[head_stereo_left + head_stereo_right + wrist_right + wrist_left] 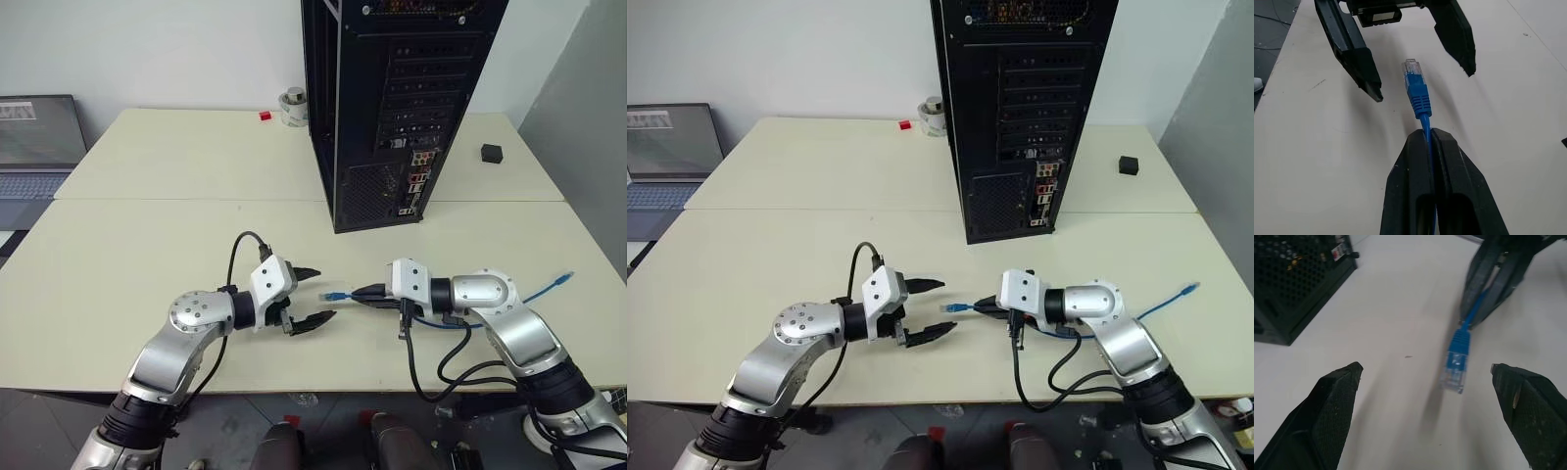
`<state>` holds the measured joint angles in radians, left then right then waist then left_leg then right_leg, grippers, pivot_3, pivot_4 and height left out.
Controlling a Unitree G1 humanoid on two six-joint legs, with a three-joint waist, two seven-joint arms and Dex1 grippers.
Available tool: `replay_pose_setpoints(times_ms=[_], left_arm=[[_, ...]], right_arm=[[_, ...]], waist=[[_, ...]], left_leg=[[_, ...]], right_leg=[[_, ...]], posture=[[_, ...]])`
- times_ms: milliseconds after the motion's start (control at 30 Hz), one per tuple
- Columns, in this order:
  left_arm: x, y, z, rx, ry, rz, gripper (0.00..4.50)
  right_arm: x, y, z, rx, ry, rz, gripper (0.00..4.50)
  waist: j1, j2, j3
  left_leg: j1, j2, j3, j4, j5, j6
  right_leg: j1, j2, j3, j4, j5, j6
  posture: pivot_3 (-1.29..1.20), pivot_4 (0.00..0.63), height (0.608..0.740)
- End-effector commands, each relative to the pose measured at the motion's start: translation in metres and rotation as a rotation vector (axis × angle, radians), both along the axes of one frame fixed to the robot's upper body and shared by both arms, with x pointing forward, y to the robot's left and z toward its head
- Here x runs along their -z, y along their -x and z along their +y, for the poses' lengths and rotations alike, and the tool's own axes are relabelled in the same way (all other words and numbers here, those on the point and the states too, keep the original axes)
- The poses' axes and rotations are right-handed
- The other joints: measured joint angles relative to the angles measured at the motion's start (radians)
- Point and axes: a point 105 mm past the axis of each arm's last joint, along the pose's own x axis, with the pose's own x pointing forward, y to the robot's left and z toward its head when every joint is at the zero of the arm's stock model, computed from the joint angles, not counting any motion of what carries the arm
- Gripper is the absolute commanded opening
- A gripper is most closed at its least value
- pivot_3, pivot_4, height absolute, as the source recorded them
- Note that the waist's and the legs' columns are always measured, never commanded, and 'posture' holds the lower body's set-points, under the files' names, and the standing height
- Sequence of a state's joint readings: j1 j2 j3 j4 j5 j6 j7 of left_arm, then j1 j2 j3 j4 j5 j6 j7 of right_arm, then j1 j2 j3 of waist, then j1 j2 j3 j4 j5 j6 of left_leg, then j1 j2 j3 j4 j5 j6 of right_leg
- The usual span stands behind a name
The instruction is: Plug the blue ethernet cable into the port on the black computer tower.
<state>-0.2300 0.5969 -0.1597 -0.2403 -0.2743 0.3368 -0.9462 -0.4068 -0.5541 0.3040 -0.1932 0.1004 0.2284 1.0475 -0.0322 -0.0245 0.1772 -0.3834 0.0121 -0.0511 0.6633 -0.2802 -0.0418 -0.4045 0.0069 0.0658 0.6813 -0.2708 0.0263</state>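
R pincer [364, 292] gripping blue ethernet cable [1419, 96] just behind its plug.
L pincer [315, 295] gaping wide, facing plug; black computer tower [392, 108] standing further back on bench [147, 245].

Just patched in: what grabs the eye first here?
The right gripper is shut on the blue ethernet cable, its plug sticking out toward the open left gripper over the table's near half. Beyond them the black computer tower stands with its rear ports facing the robot.
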Motion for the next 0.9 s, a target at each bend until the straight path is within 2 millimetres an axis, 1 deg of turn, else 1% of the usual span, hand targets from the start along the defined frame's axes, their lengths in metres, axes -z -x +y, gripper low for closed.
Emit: replay_pose_setpoints(times_ms=[33,67,100,167,267,300,333,400,433,500,567,767,900], left_arm=[[-0.005,0.005,-0.003,0.05,0.004,-0.012,3.29],[-0.005,0.003,-0.002,0.043,0.003,-0.015,3.05],[-0.005,0.002,-0.001,0.038,0.001,-0.016,2.93],[-0.006,0.001,0.0,0.033,0.002,-0.018,2.38],[-0.008,-0.002,-0.001,0.023,0.016,-0.018,1.91],[-0.008,-0.002,-0.001,0.023,0.017,-0.018,1.56],[-0.008,-0.002,-0.001,0.023,0.017,-0.018,1.47],[-0.007,-0.003,-0.001,0.023,0.017,-0.02,0.91],[-0.007,-0.003,-0.002,0.023,0.018,-0.02,0.76],[-0.006,-0.002,-0.003,0.025,0.018,-0.021,0.31],[-0.005,-0.001,-0.003,0.028,0.018,-0.018,0.02],[-0.002,0.002,-0.003,0.037,0.008,-0.02,0.02],[0.003,0.001,0.003,0.021,-0.022,-0.03,0.02]], right_arm=[[-0.008,0.004,0.004,-0.036,0.008,-0.037,0.0],[-0.008,0.004,0.004,-0.037,0.008,-0.037,0.0],[-0.008,0.004,0.004,-0.037,0.009,-0.037,0.0],[-0.008,0.004,0.003,-0.04,0.011,-0.038,0.0],[-0.007,0.005,0.003,-0.05,0.025,-0.044,0.0],[-0.007,0.005,0.003,-0.053,0.029,-0.047,0.0],[-0.007,0.005,0.003,-0.054,0.031,-0.048,0.0],[-0.007,0.005,0.003,-0.056,0.034,-0.05,0.0],[-0.007,0.005,0.003,-0.057,0.036,-0.051,0.0],[-0.006,0.005,0.003,-0.058,0.038,-0.052,0.0],[-0.006,0.005,0.003,-0.061,0.04,-0.052,0.0],[-0.007,0.006,0.002,-0.071,0.047,-0.05,0.0],[-0.008,0.004,0.0,-0.066,0.058,-0.056,0.0]], waist=[[0.0,0.0,0.0],[0.0,0.0,0.0],[0.0,0.0,0.0],[0.0,0.0,0.0],[0.0,0.0,0.0],[0.001,0.0,0.0],[0.0,0.0,0.0],[0.0,0.0,0.0],[0.0,0.0,0.0],[0.0,0.0,0.0],[0.0,0.0,0.0],[0.0,0.0,0.0],[0.0,0.0,0.0]], left_leg=[[0.0,0.0,0.0,0.0,0.0,0.0],[0.0,0.0,0.0,0.0,0.0,0.0],[0.0,0.0,0.0,0.0,0.0,0.0],[0.0,0.0,0.0,0.0,0.0,0.0],[0.0,0.0,0.0,0.0,0.0,0.0],[0.0,0.0,0.0,0.0,0.0,0.0],[0.0,0.0,0.0,0.0,0.0,0.0],[0.0,0.0,0.0,0.0,0.0,0.0],[0.0,0.0,0.0,0.0,0.0,0.0],[0.0,0.0,0.0,0.0,0.0,0.0],[0.0,0.0,0.0,0.0,0.0,0.0],[0.0,0.0,0.0,0.0,0.0,0.0],[0.0,0.0,0.0,0.0,0.0,0.0]], right_leg=[[0.0,0.0,0.0,0.0,0.0,0.0],[0.0,0.0,0.0,0.0,0.0,0.0],[0.0,0.0,0.0,0.0,0.0,0.0],[0.0,0.0,0.0,0.0,0.0,0.0],[0.0,0.0,0.0,0.0,0.0,0.0],[0.0,0.0,0.0,0.0,0.0,0.0],[0.0,0.0,0.0,0.0,0.0,0.0],[0.0,0.0,0.0,0.0,0.0,0.0],[0.0,0.0,0.0,0.0,0.0,0.0],[0.0,0.0,0.0,0.0,0.0,0.0],[0.0,0.0,0.0,0.0,0.0,0.0],[0.0,0.0,0.0,0.0,0.0,0.0],[0.0,0.0,0.0,0.0,0.0,0.0]], posture=[[0.0,0.15,0.74],[0.0,0.15,0.74],[0.0,0.15,0.74],[0.0,0.15,0.74],[0.0,0.15,0.74],[0.0,0.15,0.74],[0.0,0.15,0.74],[0.0,0.15,0.74],[0.0,0.15,0.74],[0.0,0.15,0.74],[0.0,0.15,0.74],[0.0,0.15,0.74],[0.0,0.15,0.74]])
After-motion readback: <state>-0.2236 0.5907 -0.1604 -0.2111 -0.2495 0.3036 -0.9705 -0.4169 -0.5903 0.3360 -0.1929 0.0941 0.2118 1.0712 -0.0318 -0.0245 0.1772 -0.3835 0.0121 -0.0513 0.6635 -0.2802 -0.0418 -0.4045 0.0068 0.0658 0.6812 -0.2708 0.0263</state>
